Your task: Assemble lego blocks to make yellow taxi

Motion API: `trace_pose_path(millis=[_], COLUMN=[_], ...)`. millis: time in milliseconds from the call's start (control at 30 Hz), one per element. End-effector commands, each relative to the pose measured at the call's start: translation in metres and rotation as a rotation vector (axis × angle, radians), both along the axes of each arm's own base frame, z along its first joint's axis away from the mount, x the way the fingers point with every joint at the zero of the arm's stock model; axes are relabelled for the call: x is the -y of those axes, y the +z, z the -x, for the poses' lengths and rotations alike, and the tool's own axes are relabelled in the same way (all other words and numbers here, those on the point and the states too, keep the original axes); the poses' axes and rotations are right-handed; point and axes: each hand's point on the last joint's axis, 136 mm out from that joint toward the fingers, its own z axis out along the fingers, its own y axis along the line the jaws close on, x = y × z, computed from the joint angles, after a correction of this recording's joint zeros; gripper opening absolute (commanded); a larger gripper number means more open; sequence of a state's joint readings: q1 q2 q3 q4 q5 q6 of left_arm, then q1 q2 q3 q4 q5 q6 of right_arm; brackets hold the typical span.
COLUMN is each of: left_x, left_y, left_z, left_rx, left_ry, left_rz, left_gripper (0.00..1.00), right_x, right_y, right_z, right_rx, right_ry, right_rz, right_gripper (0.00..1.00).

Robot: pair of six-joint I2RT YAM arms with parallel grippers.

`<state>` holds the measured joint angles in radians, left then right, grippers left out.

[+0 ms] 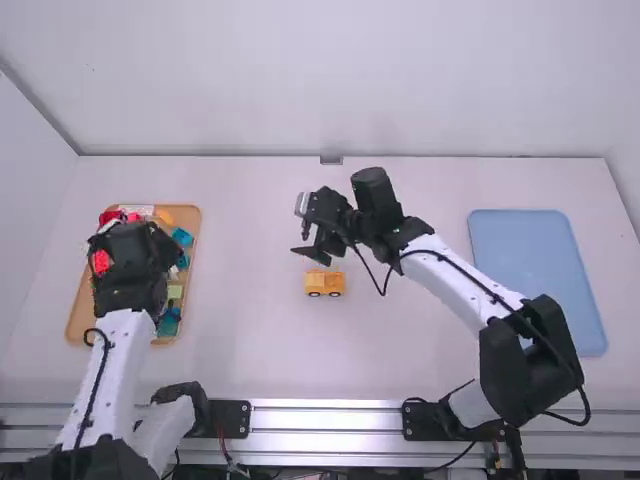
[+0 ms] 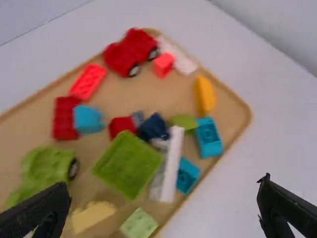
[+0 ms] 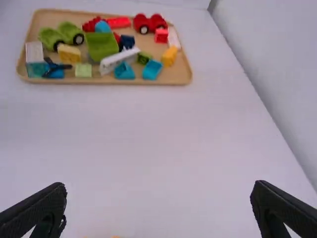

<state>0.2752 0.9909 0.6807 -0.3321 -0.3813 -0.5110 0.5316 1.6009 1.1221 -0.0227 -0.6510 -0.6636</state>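
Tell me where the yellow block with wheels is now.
In the high view, the yellow block with wheels stands near the middle of the table, between the tray on the left and the blue mat, nearer the camera than the right gripper.

On the table (image 1: 240, 350), the tray (image 1: 75, 320) is placed beneath the left gripper (image 1: 122, 245), well to the left of the right gripper (image 1: 303, 242). Lego blocks (image 3: 151, 70) are contained in the tray. The assembled car (image 1: 325, 283) is set near the right gripper, on the side toward the arm bases. The flat mat (image 1: 535, 270) is laid well to that gripper's right.
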Motion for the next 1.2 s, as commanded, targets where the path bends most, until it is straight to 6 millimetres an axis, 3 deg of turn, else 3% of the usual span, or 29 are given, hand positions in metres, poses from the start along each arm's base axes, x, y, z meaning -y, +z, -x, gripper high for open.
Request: trace_pose_path(millis=[0, 200, 433, 600, 800, 900, 967, 1100, 1167], left_x=[-0.018, -0.031, -0.051, -0.049, -0.046, -0.04, -0.039, -0.044, -0.043], left_y=[0.022, 0.024, 0.013, 0.011, -0.017, -0.038, -0.055, -0.074, -0.082], left_z=[0.016, 0.024, 0.05, 0.044, 0.031, 0.025, 0.024, 0.019, 0.02], left_rx=[0.072, 0.059, 0.023, -0.096, -0.364, -0.455, -0.521, -0.582, -0.616], left_ry=[0.13, 0.064, 0.138, 0.029, -0.172, -0.321, -0.409, -0.563, -0.657], left_rz=[-0.001, 0.023, 0.139, 0.238, 0.346, 0.383, 0.388, 0.32, 0.275], left_gripper=[0.99, 0.99, 0.99, 0.99, 0.99, 0.91, 0.74, 0.66, 0.68], right_x=[-0.009, -0.016, -0.019, -0.019, -0.018, -0.018, -0.018, -0.017, -0.016], right_y=[0.021, 0.04, 0.043, 0.044, 0.042, 0.042, 0.043, 0.043, 0.042], right_z=[-0.006, -0.008, -0.011, -0.011, -0.011, -0.011, -0.012, -0.015, -0.02], right_rx=[-0.004, 0.007, -0.001, 0.0, 0.011, 0.012, 0.015, 0.024, 0.038], right_ry=[-0.012, 0.028, 0.046, 0.045, 0.05, 0.05, 0.049, 0.035, 0.008], right_rz=[-0.047, -0.076, -0.061, -0.059, -0.046, -0.046, -0.048, -0.044, -0.03], right_gripper=[0.99, 0.99, 0.99, 0.99, 0.99, 0.99, 0.99, 0.99, 0.99])
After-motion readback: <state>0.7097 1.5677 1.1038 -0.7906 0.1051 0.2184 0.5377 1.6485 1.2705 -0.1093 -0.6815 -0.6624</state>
